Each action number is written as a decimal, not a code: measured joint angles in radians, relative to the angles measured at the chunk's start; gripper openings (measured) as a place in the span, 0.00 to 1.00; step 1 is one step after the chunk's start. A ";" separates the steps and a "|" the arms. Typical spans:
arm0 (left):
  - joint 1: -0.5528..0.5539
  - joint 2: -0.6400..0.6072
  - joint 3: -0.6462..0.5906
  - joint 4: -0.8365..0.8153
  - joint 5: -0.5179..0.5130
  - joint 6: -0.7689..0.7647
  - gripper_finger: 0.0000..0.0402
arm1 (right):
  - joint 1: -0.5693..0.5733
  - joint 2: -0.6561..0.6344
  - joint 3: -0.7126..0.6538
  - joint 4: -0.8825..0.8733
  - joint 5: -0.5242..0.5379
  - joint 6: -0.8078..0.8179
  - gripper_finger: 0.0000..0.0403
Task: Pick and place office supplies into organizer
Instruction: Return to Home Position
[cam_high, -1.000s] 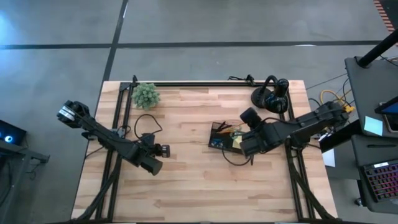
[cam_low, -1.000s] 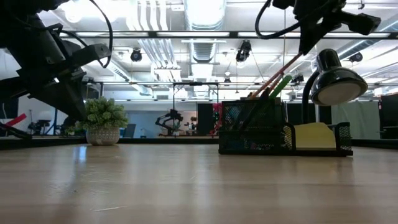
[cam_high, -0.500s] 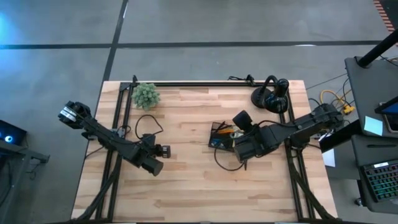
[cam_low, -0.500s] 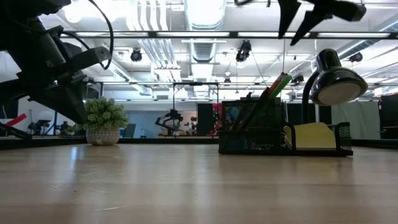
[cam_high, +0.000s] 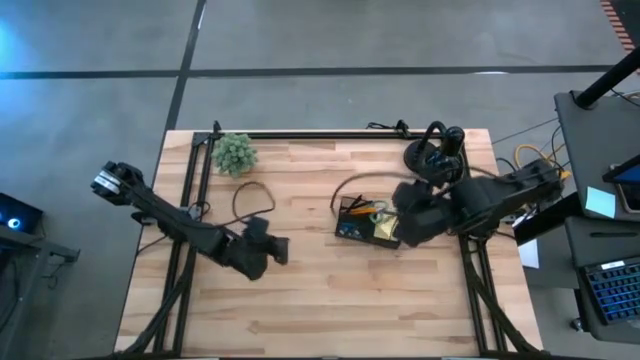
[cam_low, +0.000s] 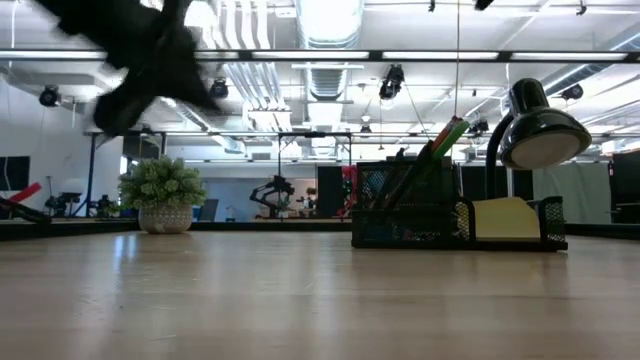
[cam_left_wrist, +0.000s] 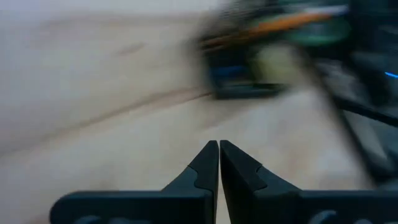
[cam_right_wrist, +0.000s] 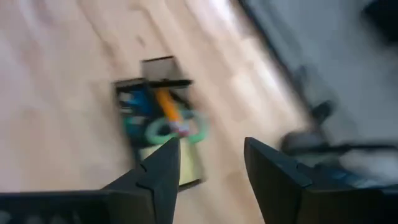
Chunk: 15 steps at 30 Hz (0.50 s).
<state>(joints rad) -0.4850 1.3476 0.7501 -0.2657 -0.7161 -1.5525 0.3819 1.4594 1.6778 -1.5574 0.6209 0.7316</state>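
1. The left gripper (cam_high: 272, 250) has swung out toward the middle of the light wooden table (cam_high: 300, 310). In the low view it has risen and is now a blurred dark shape high above the green bushy potted plant (cam_low: 165, 192).
2. Left gripper (cam_left_wrist: 219, 163): the fingers are pressed together with nothing between them.
3. The right gripper (cam_high: 408, 218) has pulled back from the front edge of the black mesh desk organizer (cam_high: 352, 228). It now sits over the organizer's end on the side of the black round-headed desk lamp (cam_high: 435, 155), and it has almost left the top of the low view.
4. Right gripper (cam_right_wrist: 211, 163): the fingers are partly open and hold nothing.
5. The organizer has not moved. It sits on the right half of the table, near the lamp and in front of it, well apart from the plant (cam_high: 235, 153).
6. In the low view the organizer (cam_low: 400, 215) stands flat with its tall compartment on the left. The lamp head (cam_low: 545, 135) is above its low end.
7. Green-handled scissors (cam_low: 450, 135) lean out of the tall compartment, tilted toward the lamp. They also show in the right wrist view (cam_right_wrist: 175, 130).
8. An orange pencil (cam_right_wrist: 166, 106) lies slanted in the same compartment, beside a small blue piece (cam_right_wrist: 134, 102).
9. A yellow sticky-note pad (cam_low: 505, 215) sits in the low compartment.
10. The left wrist view shows the organizer (cam_left_wrist: 249, 68) only as a blur.
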 joint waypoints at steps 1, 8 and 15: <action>0.012 -0.016 0.002 0.105 0.012 0.142 0.00 | 0.005 -0.010 0.015 -0.001 -0.039 0.054 0.42; 0.130 -0.206 0.005 0.854 0.251 0.981 0.00 | 0.049 -0.052 0.143 0.021 -0.098 0.304 0.41; 0.156 -0.482 -0.027 0.741 0.124 1.114 0.00 | 0.203 -0.073 0.069 0.311 0.069 -0.071 0.42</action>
<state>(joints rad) -0.3289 0.8655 0.7232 0.4753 -0.5922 -0.4382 0.5849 1.3863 1.7465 -1.2460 0.6894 0.6603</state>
